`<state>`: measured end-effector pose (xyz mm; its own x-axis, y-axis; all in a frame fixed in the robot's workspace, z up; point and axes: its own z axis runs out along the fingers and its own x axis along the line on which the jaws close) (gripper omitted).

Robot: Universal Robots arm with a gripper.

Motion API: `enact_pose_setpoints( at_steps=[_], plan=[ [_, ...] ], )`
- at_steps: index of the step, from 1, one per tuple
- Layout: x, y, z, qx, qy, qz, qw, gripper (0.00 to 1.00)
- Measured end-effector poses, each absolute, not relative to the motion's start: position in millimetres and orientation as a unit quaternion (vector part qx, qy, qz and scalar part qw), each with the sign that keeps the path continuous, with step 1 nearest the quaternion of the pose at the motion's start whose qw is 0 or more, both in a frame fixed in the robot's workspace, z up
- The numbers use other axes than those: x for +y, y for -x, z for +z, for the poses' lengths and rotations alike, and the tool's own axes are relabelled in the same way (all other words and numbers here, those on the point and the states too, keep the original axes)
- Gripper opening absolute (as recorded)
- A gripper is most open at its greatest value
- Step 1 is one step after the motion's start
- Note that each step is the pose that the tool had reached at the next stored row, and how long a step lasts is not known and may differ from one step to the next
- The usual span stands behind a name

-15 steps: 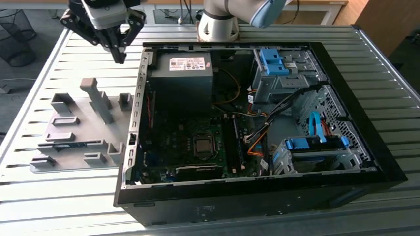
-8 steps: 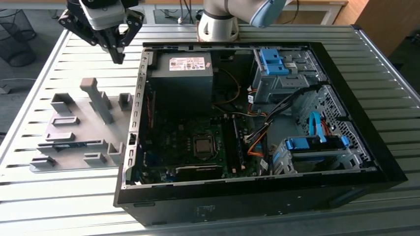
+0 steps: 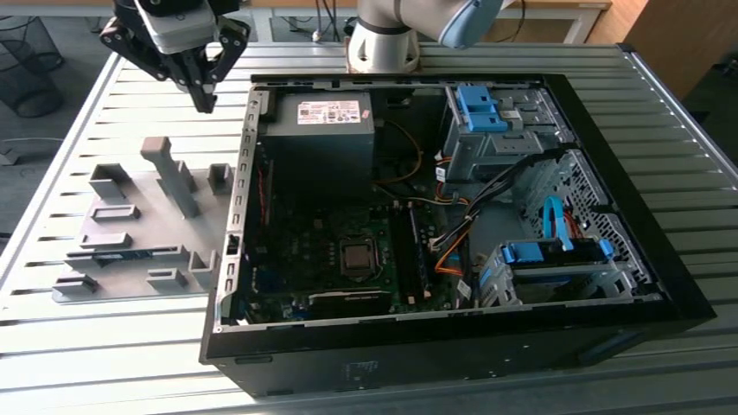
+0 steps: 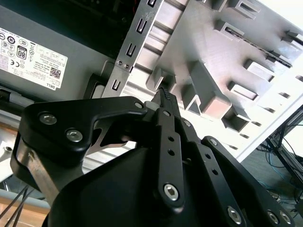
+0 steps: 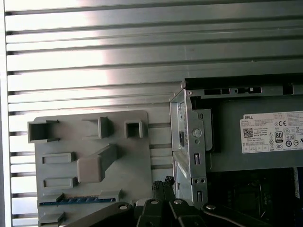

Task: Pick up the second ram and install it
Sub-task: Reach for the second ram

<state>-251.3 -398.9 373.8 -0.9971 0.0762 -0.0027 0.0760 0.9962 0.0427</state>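
Exterior view: open computer case [image 3: 461, 341] on a slatted metal table [image 3: 116, 346], side panel off, with the circuit board, grey power supply [image 3: 328, 130] and light-blue drive brackets [image 3: 482, 108] exposed. To the exterior view's left of the case, a flat grey holder tray [image 3: 155, 203] with raised blocks and slots. Above the tray's far end, near the case's corner, a black gripper [image 3: 206, 102], raised clear of the table, fingers pressed together with nothing pinched between them.

Second wrist view, close up: the same closed fingertips [image 4: 164, 94] against the tray's blocks and the case's perforated metal edge.

First wrist view, plainest on the task's part: ram [image 5: 78, 200] seated in a long slot of the tray, a thin blue strip with a row of small dark marks. Case's metal wall between tray and circuit board.

Exterior view again: ram as a slim blue sliver near the tray's middle, well apart from the gripper.
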Motion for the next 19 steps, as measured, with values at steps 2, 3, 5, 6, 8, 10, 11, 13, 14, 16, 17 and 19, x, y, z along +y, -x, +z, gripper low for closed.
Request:
enact_pose_setpoints(
  at_steps=[2, 3, 5, 6, 8, 10, 11, 13, 14, 16, 17, 19],
  plan=[
    [-399.0, 252.4, 373.6, 0.999, -0.038, 0.021, 0.002, 0.1],
    [-399.0, 252.5, 373.5, 0.999, -0.038, 0.021, 0.002, 0.1],
    [-399.0, 252.7, 373.4, 0.999, -0.038, 0.021, 0.002, 0.1],
    [-398.9, 253.0, 373.2, 0.999, -0.038, 0.021, 0.002, 0.1],
    [-398.9, 253.4, 373.0, 0.999, -0.038, 0.021, 0.001, 0.1],
    [-398.9, 253.8, 373.0, 0.999, -0.038, 0.021, 0.001, 0.1],
    [-398.9, 254.2, 372.9, 0.999, -0.038, 0.021, 0.001, 0.1],
    [-398.9, 254.4, 372.8, 0.999, -0.038, 0.021, 0.001, 0.1],
    [-399.0, 254.6, 372.7, 0.999, -0.038, 0.021, 0.001, 0.1],
    [-398.9, 254.9, 372.6, 0.999, -0.038, 0.021, 0.001, 0.1],
    [-398.9, 255.1, 372.6, 0.999, -0.038, 0.021, 0.001, 0.1],
    [-398.9, 255.5, 372.5, 0.999, -0.038, 0.021, 0.001, 0.1]
  ],
)
